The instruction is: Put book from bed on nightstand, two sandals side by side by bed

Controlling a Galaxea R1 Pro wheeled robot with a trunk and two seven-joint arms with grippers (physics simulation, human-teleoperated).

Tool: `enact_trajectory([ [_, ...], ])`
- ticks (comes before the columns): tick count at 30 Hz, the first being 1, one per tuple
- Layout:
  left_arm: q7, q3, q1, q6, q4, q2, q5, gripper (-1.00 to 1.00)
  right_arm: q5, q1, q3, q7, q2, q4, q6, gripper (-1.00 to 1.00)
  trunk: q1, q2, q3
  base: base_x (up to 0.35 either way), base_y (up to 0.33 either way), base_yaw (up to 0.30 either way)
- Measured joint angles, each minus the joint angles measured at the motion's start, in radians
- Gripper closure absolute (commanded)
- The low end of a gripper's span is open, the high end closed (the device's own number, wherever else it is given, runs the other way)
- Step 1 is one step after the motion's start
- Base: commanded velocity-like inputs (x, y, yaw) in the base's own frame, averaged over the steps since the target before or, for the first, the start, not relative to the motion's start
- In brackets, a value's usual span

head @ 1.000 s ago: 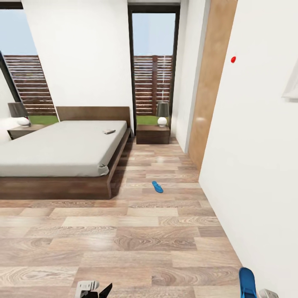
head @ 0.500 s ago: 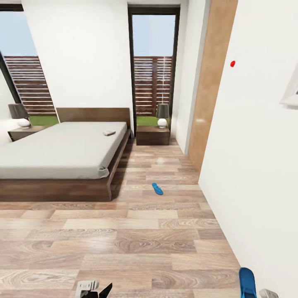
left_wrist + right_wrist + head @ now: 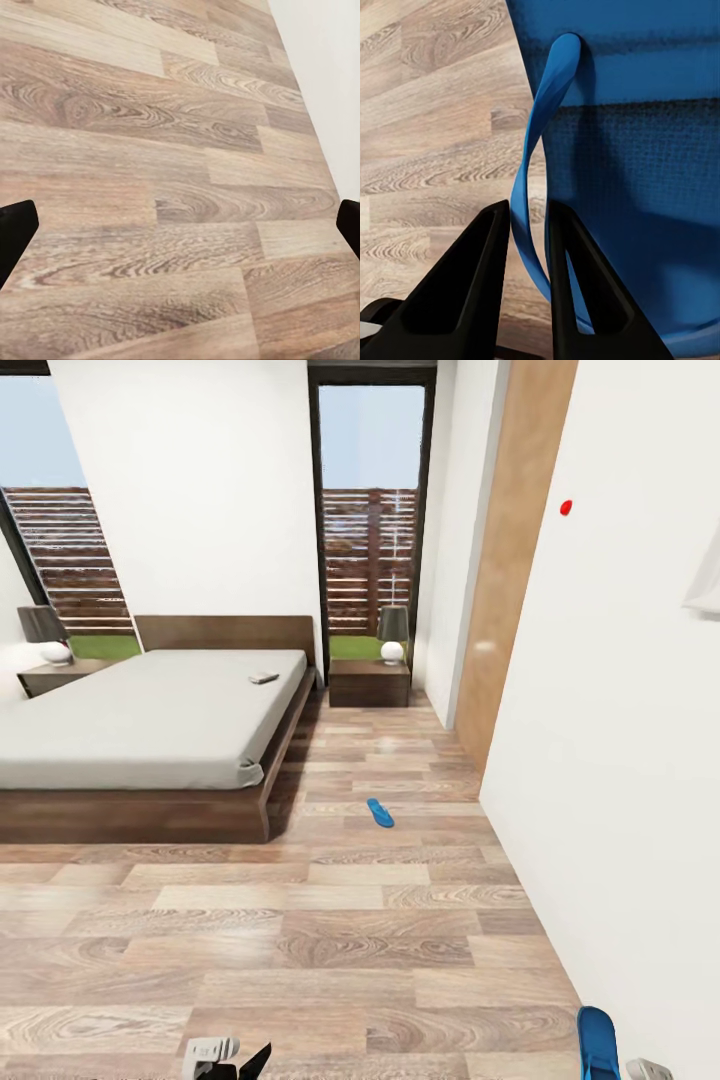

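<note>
1. Right gripper (image 3: 526, 225): black fingers pinched on the strap of the held sandal (image 3: 630, 150), which hangs above the floor (image 3: 427, 150).
2. The strap looks thin and pliant, the sole light; a pinch on the strap is likely to let the sandal swing.
3. Left gripper (image 3: 180, 225): fingers spread apart, nothing between them.
4. Second sandal (image 3: 380, 812) lies on the planks beside the bed (image 3: 150, 720); the book (image 3: 264, 678) rests on its mattress, the nightstand (image 3: 369, 682) beyond.

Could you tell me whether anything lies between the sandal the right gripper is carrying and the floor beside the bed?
Nothing visible does: bare plank floor runs from the held sandal to the other sandal beside the bed.
</note>
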Motion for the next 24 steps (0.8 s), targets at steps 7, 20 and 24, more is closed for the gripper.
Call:
enact_trajectory([
  [7, 0.0, 0.0, 0.0, 0.0, 0.0, 0.0, 0.0, -1.0, 0.0, 0.0, 0.0, 0.0, 0.0, 0.0, 0.0, 1.0, 0.0, 0.0, -0.003, 0.005, 0.0, 0.0],
  [20, 0.005, 0.002, 0.0, 0.002, 0.003, 0.0, -0.001, -1.0, 0.0, 0.0, 0.0, 0.0, 0.0, 0.0, 0.0, 1.0, -0.001, 0.0, -0.004, 0.264, -0.035, 0.0],
  [24, 0.007, 0.003, 0.0, 0.001, 0.003, 0.0, -0.001, -1.0, 0.0, 0.0, 0.0, 0.0, 0.0, 0.0, 0.0, 1.0, 0.0, 0.0, -0.004, 0.265, -0.206, 0.0],
])
